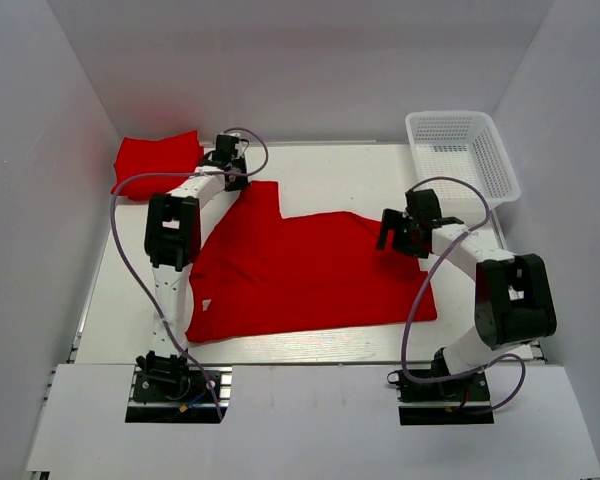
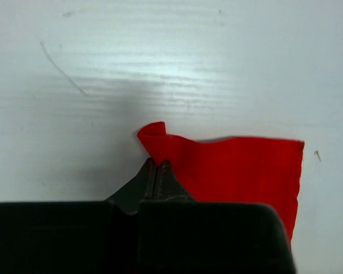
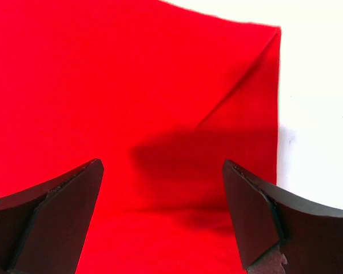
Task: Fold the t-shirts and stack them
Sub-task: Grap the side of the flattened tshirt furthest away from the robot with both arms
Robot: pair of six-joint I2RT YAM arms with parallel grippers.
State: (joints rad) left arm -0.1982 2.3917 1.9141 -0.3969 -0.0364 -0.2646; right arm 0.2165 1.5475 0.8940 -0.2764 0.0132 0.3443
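Observation:
One red t-shirt point(image 1: 300, 270) lies spread flat in the middle of the table, a small white tag near its front left corner. A second red t-shirt point(image 1: 158, 163) sits folded at the back left. My left gripper point(image 1: 230, 165) is at the spread shirt's far left sleeve. In the left wrist view its jaws point(image 2: 156, 165) are pressed together on the puckered edge of the red sleeve point(image 2: 240, 165). My right gripper point(image 1: 395, 235) hovers over the shirt's right side. It stands open point(image 3: 161, 164) above the red fabric point(image 3: 131, 85), nothing between its fingers.
A white mesh basket point(image 1: 463, 150) stands at the back right corner. White walls close in the table on three sides. Bare white tabletop point(image 2: 160, 57) lies beyond the sleeve, and more shows to the right of the shirt's edge point(image 3: 320, 114).

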